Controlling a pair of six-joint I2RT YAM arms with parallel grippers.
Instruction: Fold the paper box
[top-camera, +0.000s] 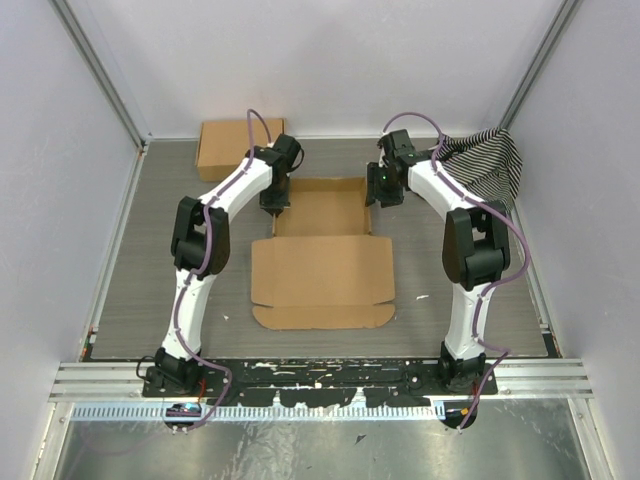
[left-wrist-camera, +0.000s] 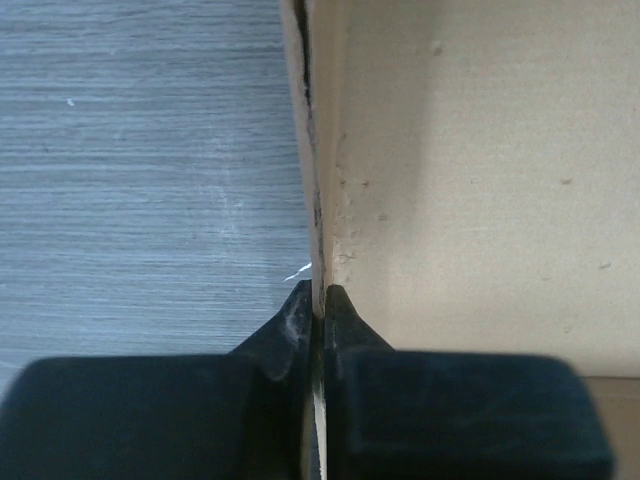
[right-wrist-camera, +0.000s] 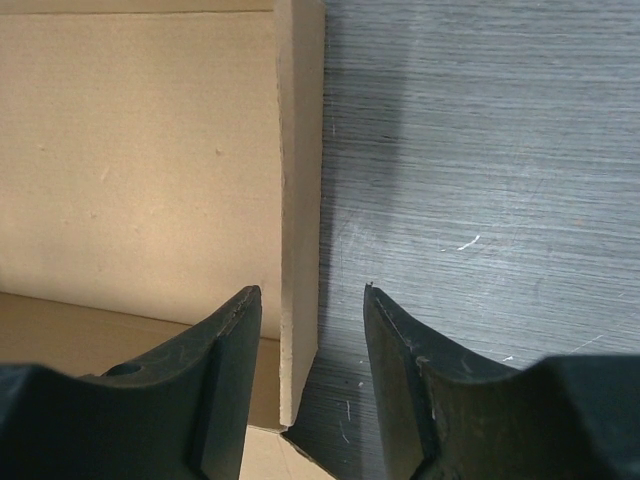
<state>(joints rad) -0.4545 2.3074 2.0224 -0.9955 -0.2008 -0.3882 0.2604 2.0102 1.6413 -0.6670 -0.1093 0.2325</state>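
The brown cardboard paper box (top-camera: 320, 255) lies mid-table, its far half raised into a shallow tray and its lid flap flat toward me. My left gripper (top-camera: 275, 203) is shut on the box's left side wall (left-wrist-camera: 318, 200), which stands upright between the fingers. My right gripper (top-camera: 379, 190) is open and straddles the upright right side wall (right-wrist-camera: 300, 200); one finger is inside the box, the other outside over the table, and neither touches the wall.
A second, folded cardboard box (top-camera: 228, 146) sits at the far left. A black-and-white striped cloth (top-camera: 490, 160) lies at the far right corner. Grey walls enclose the table on three sides.
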